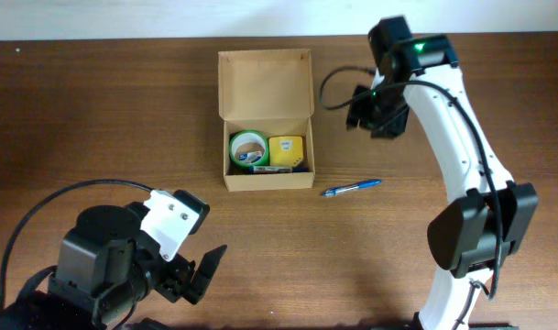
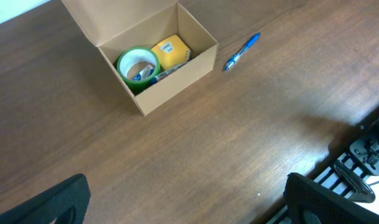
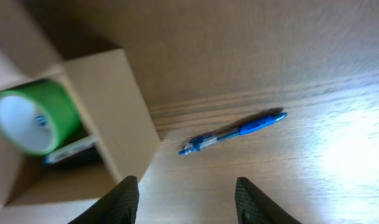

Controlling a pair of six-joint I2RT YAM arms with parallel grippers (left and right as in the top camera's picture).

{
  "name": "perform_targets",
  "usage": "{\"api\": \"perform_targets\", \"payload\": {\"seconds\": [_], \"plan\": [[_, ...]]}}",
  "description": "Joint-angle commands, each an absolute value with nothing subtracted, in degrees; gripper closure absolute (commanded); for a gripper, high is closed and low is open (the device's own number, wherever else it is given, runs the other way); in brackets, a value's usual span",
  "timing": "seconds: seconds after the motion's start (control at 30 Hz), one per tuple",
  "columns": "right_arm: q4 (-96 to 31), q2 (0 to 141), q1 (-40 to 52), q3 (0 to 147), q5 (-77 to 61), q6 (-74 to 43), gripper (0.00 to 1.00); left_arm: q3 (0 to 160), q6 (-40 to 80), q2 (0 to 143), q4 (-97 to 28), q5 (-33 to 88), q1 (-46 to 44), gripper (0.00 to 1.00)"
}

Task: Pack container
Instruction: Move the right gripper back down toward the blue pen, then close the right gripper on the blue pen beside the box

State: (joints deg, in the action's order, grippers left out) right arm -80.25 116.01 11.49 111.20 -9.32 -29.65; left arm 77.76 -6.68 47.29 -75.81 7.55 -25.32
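Two arms stood over a brown wooden table point(image 1: 95, 110), and the open cardboard box point(image 1: 265, 87) sat in the upper middle of the overhead frame, its flap lid folded back toward the top edge. Inside the box, a green tape roll point(image 1: 247, 148) filled the left half and a yellow packet point(image 1: 286, 149) lay just beside it on the right. A slim pen-like item point(image 2: 170, 71) ran along the front wall below them, too small to identify further. A blue pen point(image 1: 352, 187) lay on the bare wood just right of the box's lower right corner, apart from the box and tilted so that its right end sat slightly higher in the frame. The right gripper point(image 3: 184, 199) hung in the upper right of the overhead frame, to the right of the box. Its dark fingers point(image 3: 124, 199) were spread with nothing between them, and in its wrist view the pen lay above the gap with the box corner at the left. The left gripper point(image 2: 186, 202) sat in the lower left of the overhead frame, well apart from the box, its fingers splayed wide over bare table.
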Motion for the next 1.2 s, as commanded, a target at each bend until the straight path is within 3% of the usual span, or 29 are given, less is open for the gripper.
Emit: {"api": "perform_targets", "payload": {"seconds": [0.0,0.3,0.5,0.83,1.17], "plan": [[-78.4,113.9,11.8,104.0,-10.8,-32.4,0.5,78.6,-7.8,47.1,-75.7,8.3,-25.5,0.0],[-61.4,99.7,11.1,78.9,-10.9,-39.0,0.46,78.6,-7.8,47.1,-75.7,8.3,-25.5,0.0],[-50.2,99.0,11.2,68.7,-11.0,-46.5,0.46,78.6,-7.9,47.1,-75.7,8.3,-25.5,0.0],[-45.1,100.5,11.2,66.2,-8.4,-57.6,0.44,78.6,-7.8,47.1,-75.7,8.3,-25.5,0.0],[-42.9,105.2,11.2,66.2,-8.9,-59.7,0.43,78.6,-7.8,47.1,-75.7,8.3,-25.5,0.0]]}}
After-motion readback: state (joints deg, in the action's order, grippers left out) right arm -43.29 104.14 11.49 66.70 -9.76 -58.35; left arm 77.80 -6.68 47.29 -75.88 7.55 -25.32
